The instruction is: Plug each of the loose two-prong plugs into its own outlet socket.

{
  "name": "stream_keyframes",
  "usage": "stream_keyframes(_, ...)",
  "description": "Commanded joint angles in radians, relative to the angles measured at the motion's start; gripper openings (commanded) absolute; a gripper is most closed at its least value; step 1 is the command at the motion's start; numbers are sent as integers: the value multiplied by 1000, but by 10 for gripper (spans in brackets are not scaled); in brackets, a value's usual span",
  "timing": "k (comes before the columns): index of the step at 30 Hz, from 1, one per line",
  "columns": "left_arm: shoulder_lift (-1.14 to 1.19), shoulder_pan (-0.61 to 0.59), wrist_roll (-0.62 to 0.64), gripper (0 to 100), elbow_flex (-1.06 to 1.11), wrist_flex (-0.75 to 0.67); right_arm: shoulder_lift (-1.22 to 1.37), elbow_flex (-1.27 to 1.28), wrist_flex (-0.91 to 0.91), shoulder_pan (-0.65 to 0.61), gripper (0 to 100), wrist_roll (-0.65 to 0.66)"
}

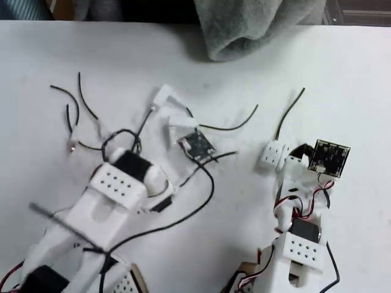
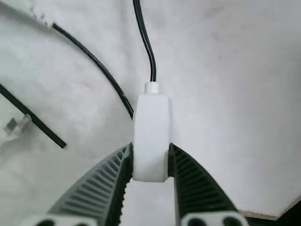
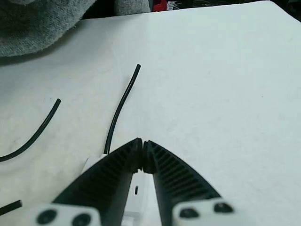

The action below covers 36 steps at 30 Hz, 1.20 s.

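My left hand (image 2: 150,157) is nearest. Its two ribbed fingers (image 2: 113,174) press in on either side of a white outlet socket, gripping it by the near end. The socket's body hides its slots from me, so I cannot tell which way they face. A black cord (image 2: 143,42) leaves the socket's far end and runs off across the white counter (image 2: 235,94).

My right hand (image 3: 142,145) has its fingertips closed against each other, with nothing visible between them. A white outlet socket (image 3: 134,193) lies just beneath them, mostly covered by the fingers, with one slot showing. Its black wire (image 3: 121,108) trails away over the counter.

From above, that socket (image 1: 273,154) lies just beside my right hand (image 1: 296,155). Farther back, a gray cloth (image 1: 256,24) lies over the counter's far edge.
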Motion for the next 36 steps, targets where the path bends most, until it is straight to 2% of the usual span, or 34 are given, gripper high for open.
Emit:
stream_keyframes(1,-189,136,69,30,-2,-20,1,-3,-15,-4,25,9)
stream_keyframes(5,-331,311,186,30,23,-29,-1,-3,-15,13,25,5)
stream_keyframes(7,-364,343,201,30,71,-72,-4,-3,-15,25,25,5)
stream_keyframes(18,-371,239,203,23,414,-391,-7,-3,-15,28,24,5)
stream_keyframes(22,-371,205,153,24,466,-442,-5,-3,-15,28,24,5)
stream_keyframes(25,-371,160,41,103,494,-431,-4,-3,-15,27,24,5)
stream_keyframes(30,-377,74,28,394,540,-431,-2,-3,-15,22,24,5)
stream_keyframes(32,-377,71,28,413,539,-437,-1,-3,-15,22,24,5)
stream_keyframes(36,-377,65,21,387,525,-439,-1,-3,-15,22,24,5)
